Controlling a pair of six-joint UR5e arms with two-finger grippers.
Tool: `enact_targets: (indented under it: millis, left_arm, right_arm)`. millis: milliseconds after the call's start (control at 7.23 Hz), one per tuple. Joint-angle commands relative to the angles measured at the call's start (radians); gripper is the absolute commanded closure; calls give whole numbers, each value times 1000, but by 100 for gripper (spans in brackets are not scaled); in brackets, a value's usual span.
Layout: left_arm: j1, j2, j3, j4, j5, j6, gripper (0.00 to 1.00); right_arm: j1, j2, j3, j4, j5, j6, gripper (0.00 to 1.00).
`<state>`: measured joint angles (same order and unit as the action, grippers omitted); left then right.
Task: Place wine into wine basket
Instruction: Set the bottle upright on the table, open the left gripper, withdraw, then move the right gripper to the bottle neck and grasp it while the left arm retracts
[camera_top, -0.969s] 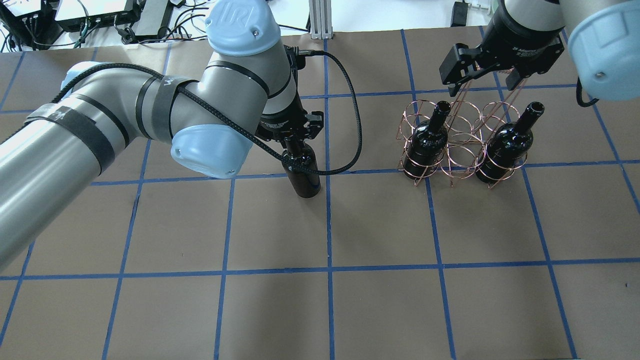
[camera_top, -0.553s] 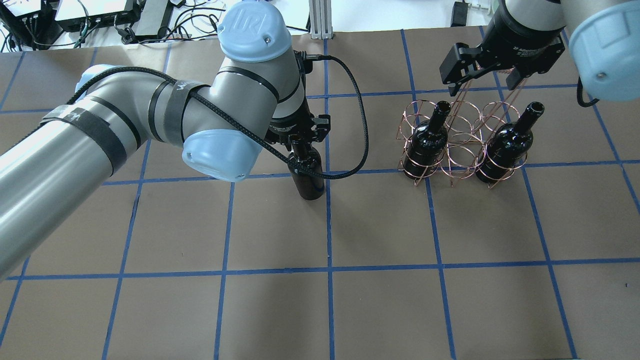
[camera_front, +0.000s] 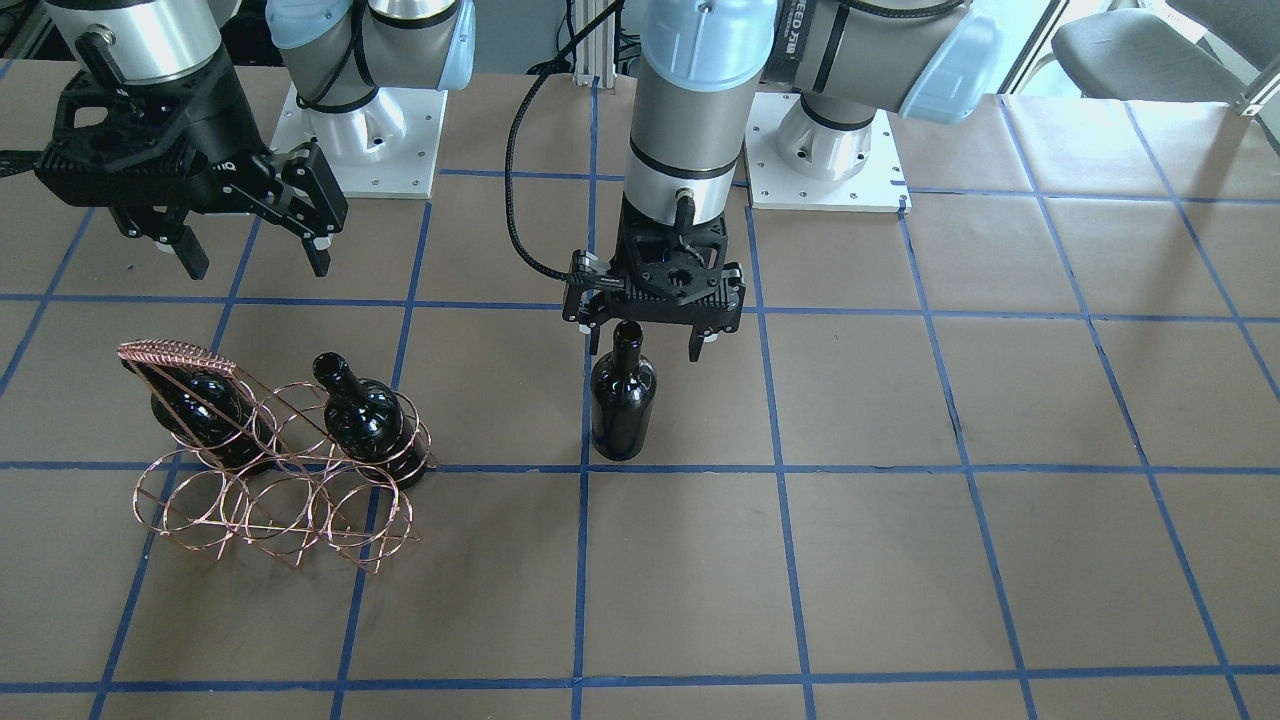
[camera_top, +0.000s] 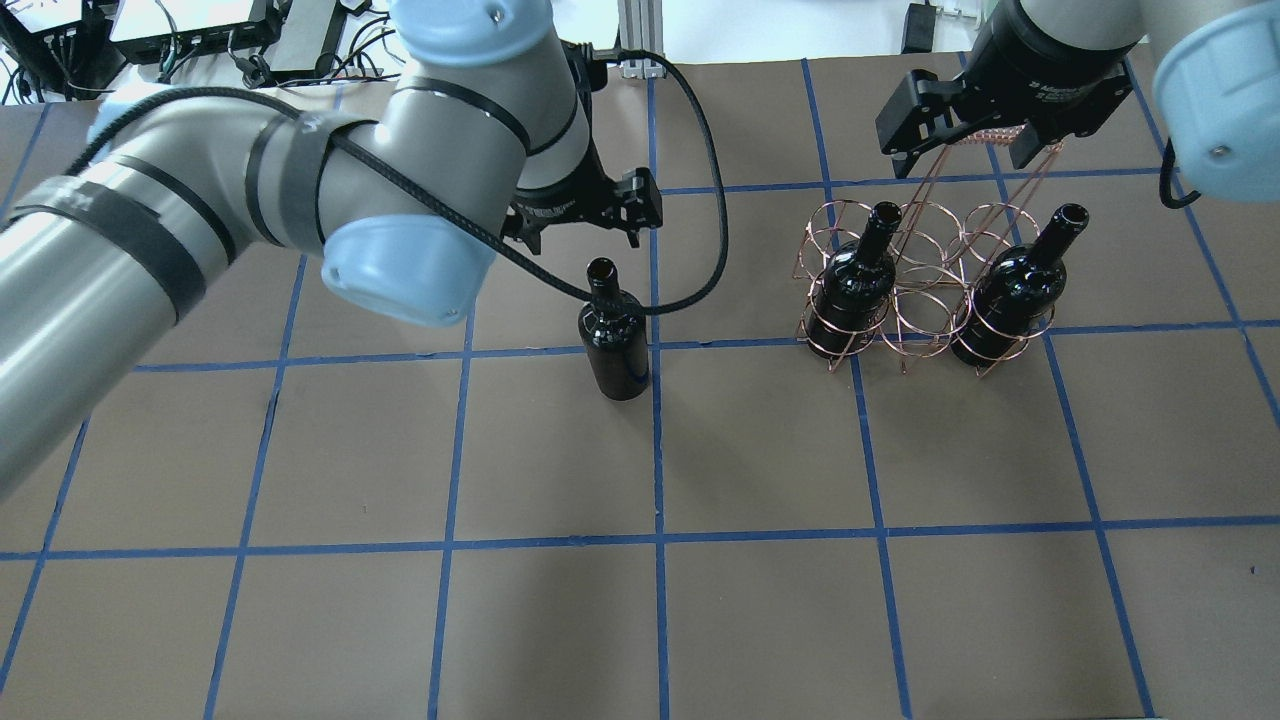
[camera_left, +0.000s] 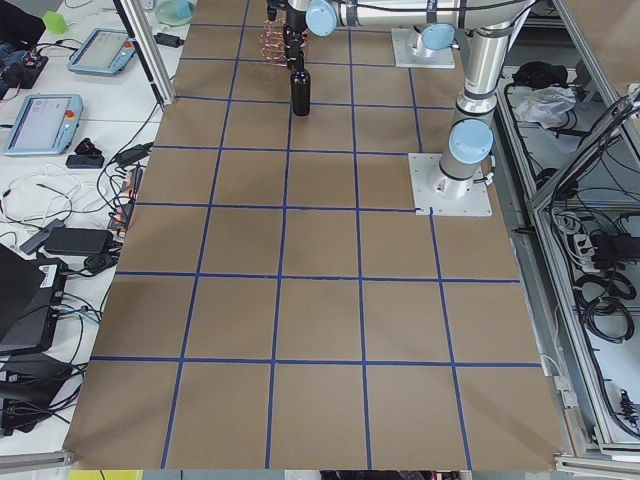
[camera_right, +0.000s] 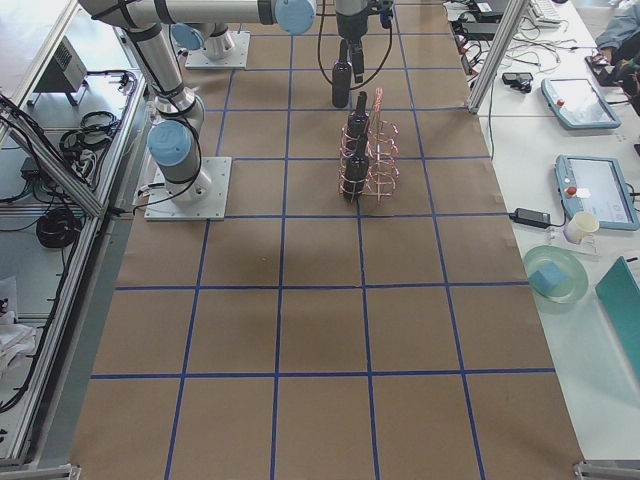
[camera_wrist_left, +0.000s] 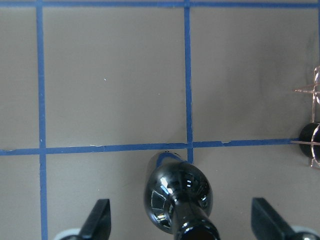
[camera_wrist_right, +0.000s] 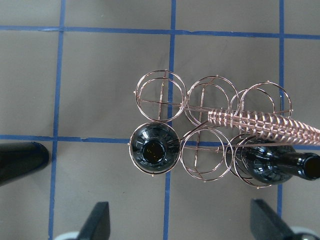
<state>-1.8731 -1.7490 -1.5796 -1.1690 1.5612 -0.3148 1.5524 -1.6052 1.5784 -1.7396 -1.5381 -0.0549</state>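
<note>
The loose black wine bottle (camera_top: 612, 345) stands upright on the table near its middle, also in the front view (camera_front: 622, 400). My left gripper (camera_top: 582, 218) is open just above the bottle's mouth, with fingers (camera_front: 699, 345) apart on either side (camera_wrist_left: 177, 200). The copper wire wine basket (camera_top: 905, 292) stands to the right, with two identical bottles (camera_top: 852, 285) (camera_top: 1008, 300) in its near row. My right gripper (camera_top: 962, 150) hangs open and empty over the basket's woven handle (camera_wrist_right: 260, 122).
The table is brown paper with a blue tape grid (camera_top: 655, 450). The basket's middle near ring (camera_wrist_right: 202, 152) and its far row of rings (camera_wrist_right: 161, 95) hold nothing. Cables and electronics (camera_top: 190, 30) lie beyond the table's far edge.
My left gripper was down around the loose bottle's neck; it has risen and drawn back, and now stands open above it. The bottle stays on the table. The right gripper barely moved.
</note>
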Motion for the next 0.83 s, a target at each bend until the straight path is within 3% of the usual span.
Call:
enact_targets:
  millis: [0,277,415,692]
  left_arm:
    - [99,11,137,-145,2,3,0]
    - [263,6,142,-144,-9,228,0]
    - [337,2,145,-146,-4,290,0]
    - [419,8,144,-149,0,396,0]
  right_arm:
    - [50,-5,-9,-15,0,38,0]
    - [218,14,-6,-23,-71,273,0]
    - [304,45,-9,-59,-147,315,0]
    - [456,146,-12,-174,-162,583,0]
